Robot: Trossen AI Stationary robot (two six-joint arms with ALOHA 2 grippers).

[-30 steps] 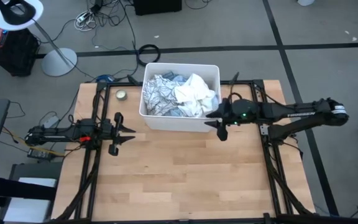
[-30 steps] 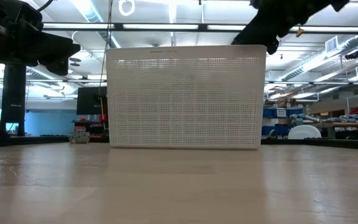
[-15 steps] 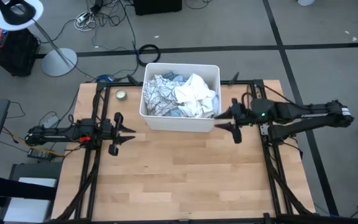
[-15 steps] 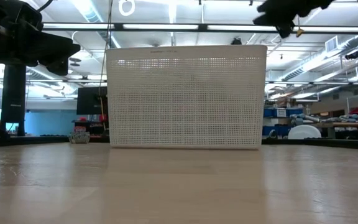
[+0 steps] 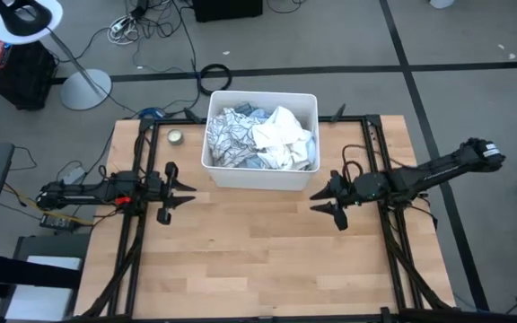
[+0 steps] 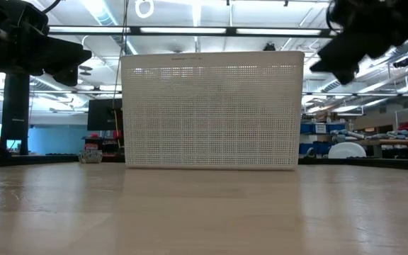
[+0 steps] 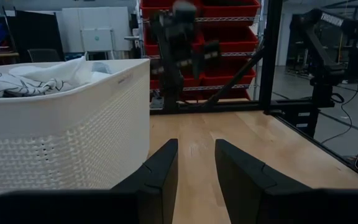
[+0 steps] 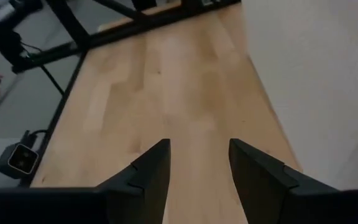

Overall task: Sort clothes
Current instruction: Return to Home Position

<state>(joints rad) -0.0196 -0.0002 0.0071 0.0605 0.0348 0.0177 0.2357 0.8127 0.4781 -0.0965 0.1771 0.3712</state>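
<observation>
Since clothes (image 5: 267, 139) all lie in white tub (image 5: 258, 179), right hand (image 5: 335, 196) and left hand (image 5: 176, 188) hang open, empty, beside it.

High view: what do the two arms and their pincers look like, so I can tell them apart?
Both arms are slim, dark and jointed. The left arm has a small red patch near its wrist; the right arm shows none. The left pincer and right pincer each have two dark, wedge-shaped fingers that taper to the tips.
</observation>
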